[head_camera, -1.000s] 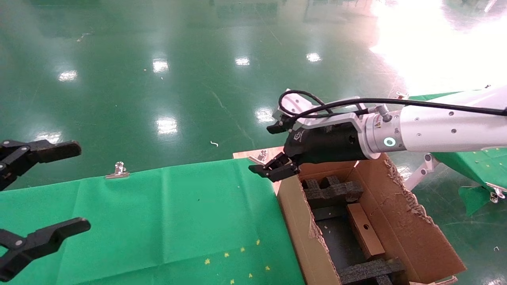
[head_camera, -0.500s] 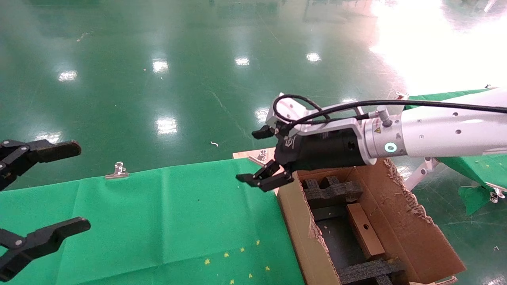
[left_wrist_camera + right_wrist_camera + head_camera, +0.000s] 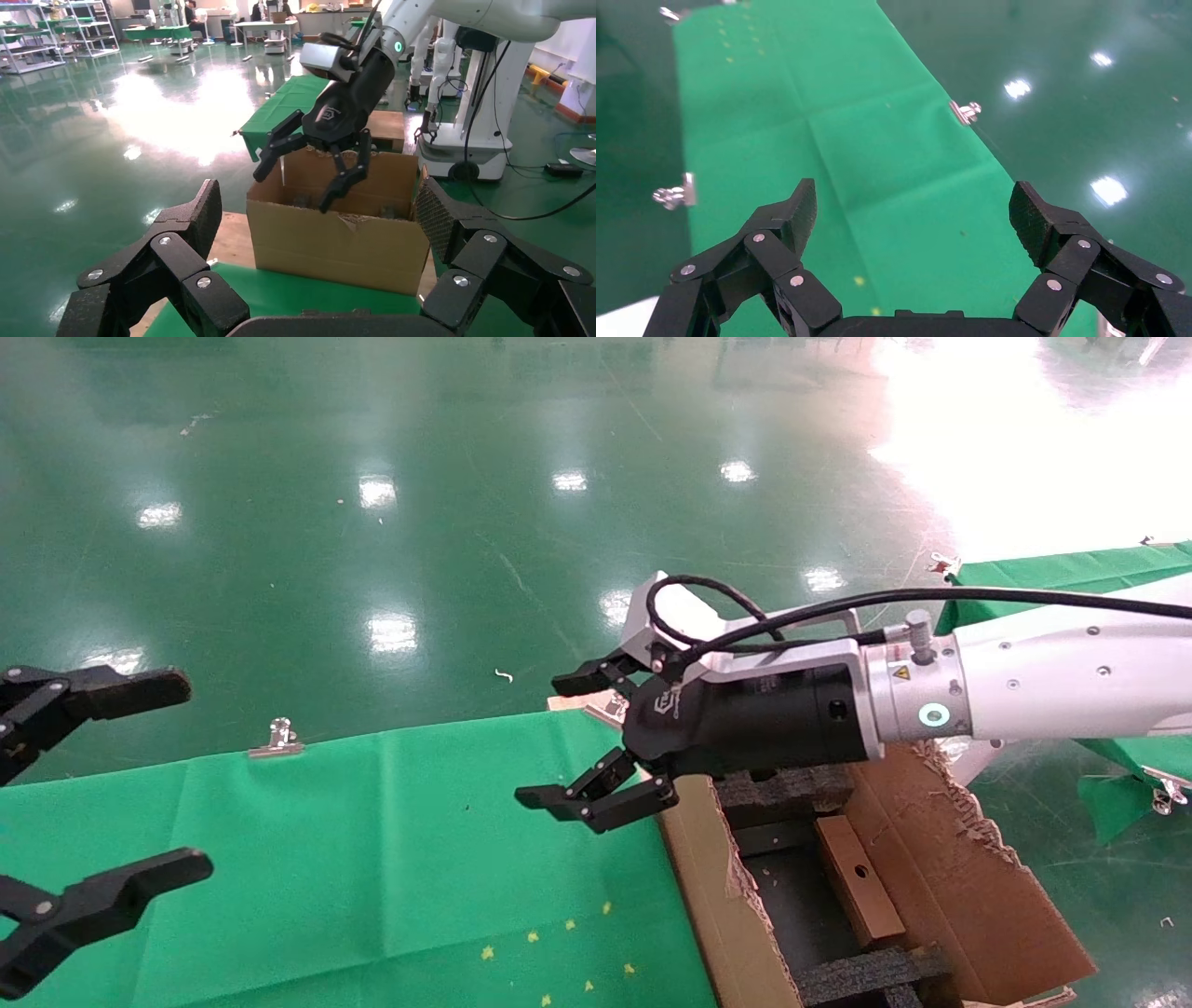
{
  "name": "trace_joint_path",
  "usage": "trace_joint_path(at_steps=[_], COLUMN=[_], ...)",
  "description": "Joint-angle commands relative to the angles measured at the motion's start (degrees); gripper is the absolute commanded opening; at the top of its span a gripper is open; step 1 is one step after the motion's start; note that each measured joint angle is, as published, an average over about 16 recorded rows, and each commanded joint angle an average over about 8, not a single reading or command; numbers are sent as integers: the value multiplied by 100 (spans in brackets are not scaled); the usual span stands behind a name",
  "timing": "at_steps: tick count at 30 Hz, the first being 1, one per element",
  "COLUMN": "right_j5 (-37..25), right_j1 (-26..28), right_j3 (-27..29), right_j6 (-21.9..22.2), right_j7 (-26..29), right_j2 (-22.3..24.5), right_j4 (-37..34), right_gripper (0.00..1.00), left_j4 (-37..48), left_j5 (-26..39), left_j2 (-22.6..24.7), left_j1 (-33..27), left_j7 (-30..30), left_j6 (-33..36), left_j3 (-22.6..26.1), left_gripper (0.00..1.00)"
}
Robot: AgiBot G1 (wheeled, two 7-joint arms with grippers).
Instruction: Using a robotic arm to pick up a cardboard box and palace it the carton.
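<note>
The carton (image 3: 708,887) stands at the right end of the green-covered table, flaps up, with black foam inserts (image 3: 782,789) inside. The cardboard box (image 3: 852,887) lies inside it between the inserts. My right gripper (image 3: 545,740) is open and empty, hanging above the cloth just left of the carton's far corner. In the left wrist view the right gripper (image 3: 294,188) hovers at the rim of the carton (image 3: 337,242). In its own view the right gripper (image 3: 912,210) looks down on bare green cloth. My left gripper (image 3: 191,777) is parked open at the left edge.
A green cloth (image 3: 372,850) covers the table, held by metal clips (image 3: 277,738) at its far edge. A second green-covered table (image 3: 1117,728) stands to the right. Shiny green floor lies beyond. A white robot base (image 3: 464,140) stands behind the carton.
My right gripper has moved left, from above the carton's far corner to over the green cloth. It stays open. The left gripper has not moved.
</note>
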Motion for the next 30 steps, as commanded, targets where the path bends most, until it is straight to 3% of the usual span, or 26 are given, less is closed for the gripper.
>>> trace_joint_path(at_steps=[1,30], right_j5=[108,1630], right_j1=[-134,-2031], right_j3=[193,2916], right_j6=[-117,-1779], right_j7=[-101,-1529], right_j2=[-11,-168], right_j4=[-17,-253], right_gripper=[100,100], left_j4=[0,0], left_j5=[0,0], left_j2=[0,0], left_j1=[0,0], left_j7=[0,0], left_j6=[0,0], left_j3=[0,0], left_gripper=[100,100])
